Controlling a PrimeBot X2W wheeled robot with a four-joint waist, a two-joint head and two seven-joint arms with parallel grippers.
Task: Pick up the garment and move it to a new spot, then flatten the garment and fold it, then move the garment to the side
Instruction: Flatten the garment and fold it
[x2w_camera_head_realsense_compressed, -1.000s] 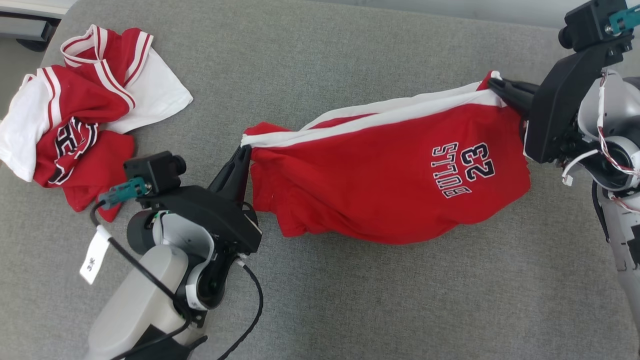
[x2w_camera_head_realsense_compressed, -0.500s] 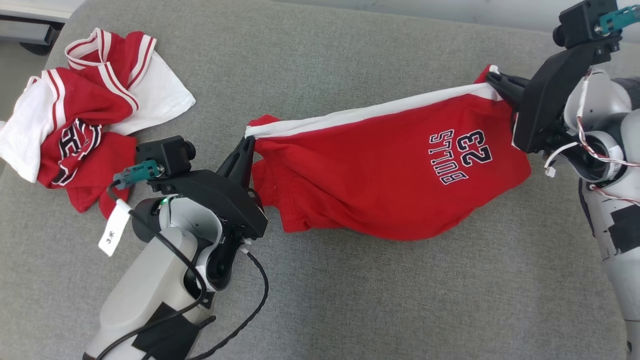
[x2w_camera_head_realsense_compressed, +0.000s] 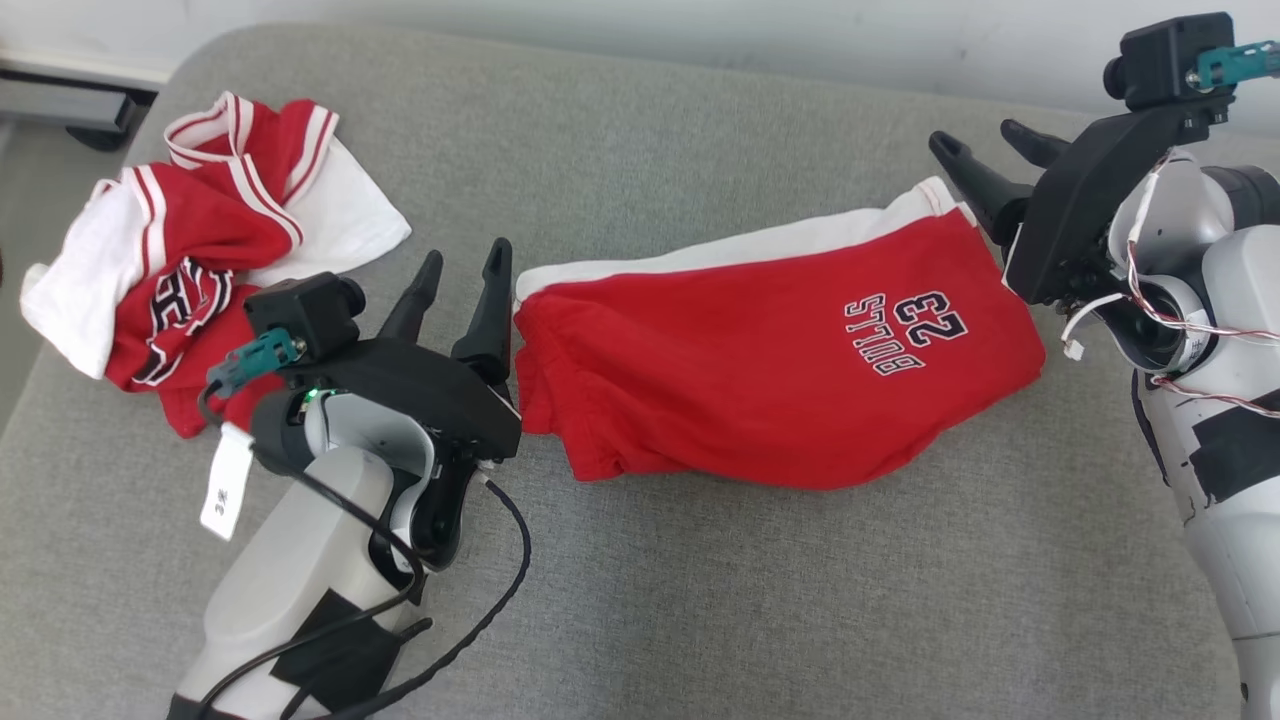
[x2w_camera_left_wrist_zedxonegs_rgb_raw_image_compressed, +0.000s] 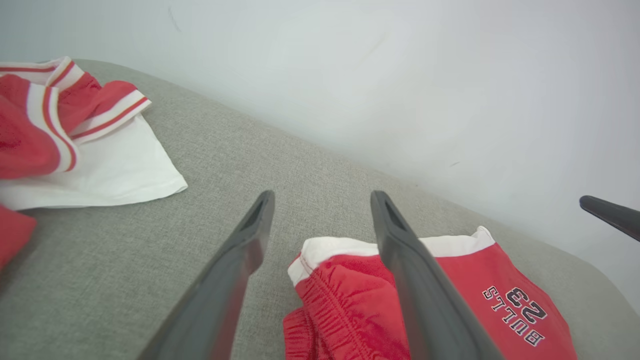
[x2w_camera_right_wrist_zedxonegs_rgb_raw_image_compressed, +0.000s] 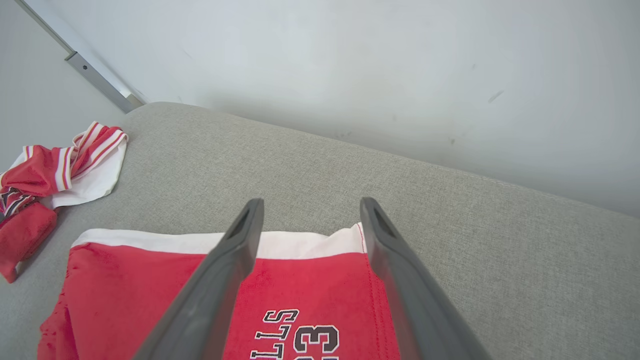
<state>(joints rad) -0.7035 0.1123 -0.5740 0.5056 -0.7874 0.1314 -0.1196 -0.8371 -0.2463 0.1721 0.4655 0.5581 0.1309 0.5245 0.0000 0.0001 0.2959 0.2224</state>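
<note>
Cushion (x2w_camera_head_realsense_compressed: 700, 600): grey, upholstered, carries everything.
Garment (x2w_camera_head_realsense_compressed: 740, 370): red Bulls shorts, lying mid-cushion between the claws, spread sideways; white stripe along the far edge, near edge rumpled.
Jersey heap (x2w_camera_head_realsense_compressed: 190, 260): crumpled red-and-white, far left, well apart.
Left claw (x2w_camera_head_realsense_compressed: 465, 252): jaws spread, empty, just beside the shorts' left end.
Right claw (x2w_camera_head_realsense_compressed: 976, 135): jaws spread, empty, near the right corner.
Progress: relocation looks done; flattening partial; fold and side move remain.
</note>
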